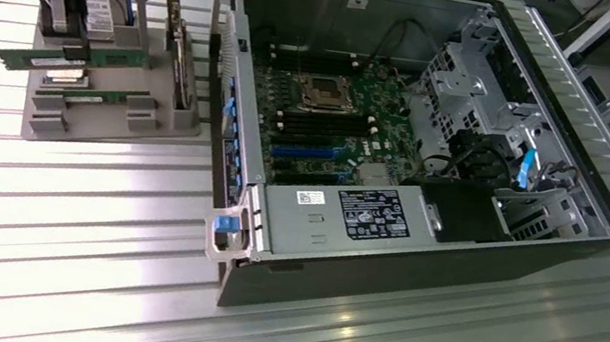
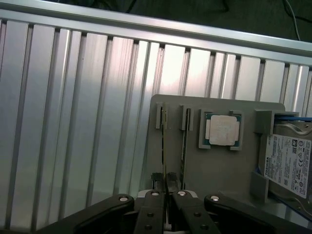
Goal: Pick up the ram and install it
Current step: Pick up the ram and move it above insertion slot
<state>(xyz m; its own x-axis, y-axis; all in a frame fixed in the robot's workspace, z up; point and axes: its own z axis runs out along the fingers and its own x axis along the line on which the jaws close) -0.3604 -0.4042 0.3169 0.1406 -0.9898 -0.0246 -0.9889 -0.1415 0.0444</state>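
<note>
**While end effector [image 2: 164, 181] clamps ram [image 1: 29, 58], open computer case [image 1: 386, 278] lies alongside**

With its fingers pinched together on the thin top edge of the ram, the end effector hangs over a grey holder [image 1: 46, 125] at the far end of the exterior view's left, on a ribbed metal surface [image 1: 55, 224]. The green stick lies roughly level across the holder. One end juts past the holder's edge toward the exterior view's left, and whether it is clear of its slot cannot be told. A second stick [image 1: 99, 95] of the same kind sits just nearer in the holder, parallel to the first and apart from it. Seen from the wrist, both sticks run edge-on side by side, with a square silver CPU chip [image 2: 223, 130] in its recess beside them and a hard drive [image 2: 287, 161] beyond that. A card with a metal bracket [image 1: 180, 62] stands upright on the holder's side toward the case. To the exterior view's right the case lies on its side with the cover off. Inside are the motherboard [image 1: 346, 136], its processor socket [image 1: 323, 92], a row of dark memory slots [image 1: 315, 123] just nearer than the socket, and the power supply [image 1: 353, 214] at the near wall.
</note>
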